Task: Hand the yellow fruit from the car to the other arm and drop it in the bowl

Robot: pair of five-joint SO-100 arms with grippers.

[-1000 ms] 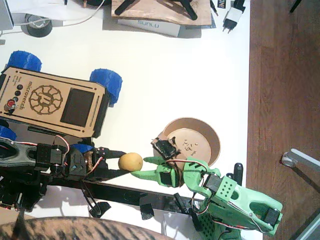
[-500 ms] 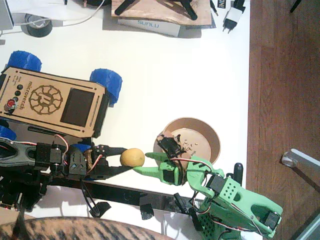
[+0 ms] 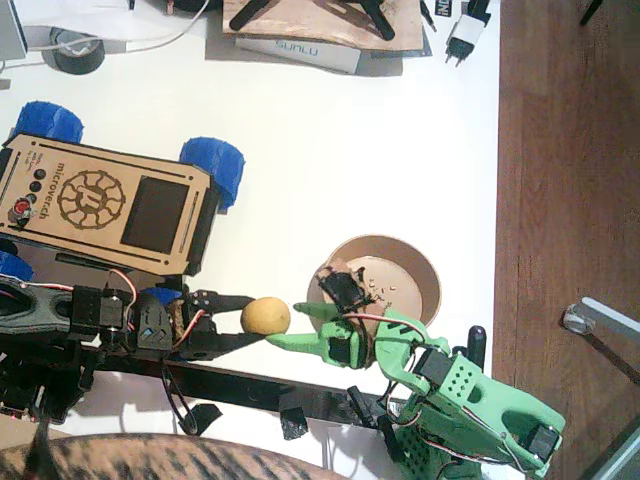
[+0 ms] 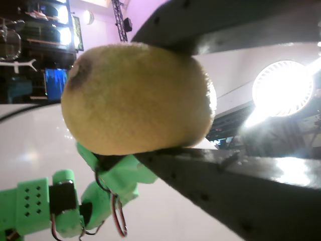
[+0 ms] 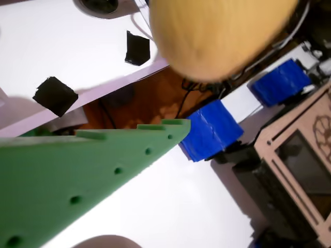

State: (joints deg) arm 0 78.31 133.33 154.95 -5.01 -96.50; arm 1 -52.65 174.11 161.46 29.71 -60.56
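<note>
- Black fingers (image 3: 238,318) of the left arm clamp the yellow fruit (image 3: 265,315), held above the worktop (image 3: 330,150) between the car (image 3: 105,205) and the bowl (image 3: 425,275).
- Green fingers (image 3: 300,325) of the other arm (image 3: 470,400) stand spread around the fruit's far side, apparently not gripping.
- Handover is under way, I judge; next, green closes, then black releases.

The car (image 3: 105,205) reads "microverch"; a grey box (image 3: 300,50) at the table's top edge reads "SUNLU".
</note>
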